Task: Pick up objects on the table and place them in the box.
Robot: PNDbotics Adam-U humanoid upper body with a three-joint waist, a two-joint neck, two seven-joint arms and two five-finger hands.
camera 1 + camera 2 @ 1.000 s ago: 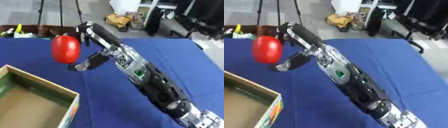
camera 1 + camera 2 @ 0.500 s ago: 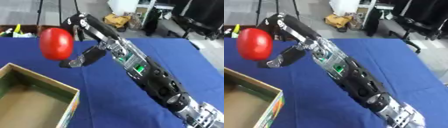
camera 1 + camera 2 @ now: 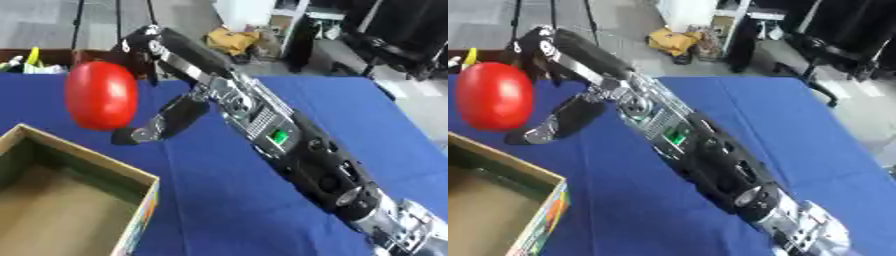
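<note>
We see our right hand [image 3: 162, 85] reaching in from the near right toward the far left, holding the smooth red oval object [image 3: 101, 95] up off the blue-covered table [image 3: 350, 115]. That object hangs just beyond the far wall of the open cardboard box [image 3: 96, 165], which sits at the near left. We find the thumb below and right of the object, the fingers behind it. Clutter lies beyond the table's far edge.

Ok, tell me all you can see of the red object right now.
The red object is a smooth, glossy, egg-shaped thing, plain red, looking about as wide as it is tall. It is off the table, in the right robot hand, whose fingers curl behind its top while the thumb reaches under it. It sits just past the far edge of the cardboard box.
</note>
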